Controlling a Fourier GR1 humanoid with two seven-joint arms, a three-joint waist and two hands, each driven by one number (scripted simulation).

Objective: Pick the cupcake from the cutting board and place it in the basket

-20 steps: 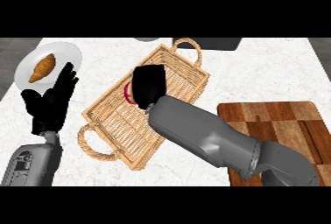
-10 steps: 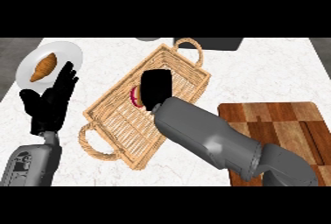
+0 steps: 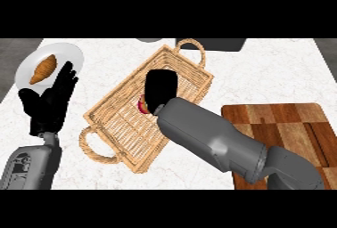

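You see only a small part of the cupcake (image 3: pixel 141 106): a red and pink sliver with a bit of yellow, showing at the left side of the right hand (image 3: pixel 161 90). The rest is hidden under that hand. It is over the middle of the basket (image 3: pixel 118 124), but you cannot tell if it touches the bottom or hangs above it.

The right hand is seen from its back, over the basket, and its fingers point down around the cupcake; it looks like they are grasping it, though the fingers themselves are mostly hidden from you.

The basket is woven, light brown, with a handle at each end, and lies diagonally on the white table (image 3: pixel 276 75). The board (image 3: pixel 289 124) is at the right, partly under the right forearm.

The plate (image 3: pixel 69 55) at the upper left holds a croissant (image 3: pixel 43 69). The left hand (image 3: pixel 49 104) is at the left, just below the plate, with fingers straight and released, pointing up.
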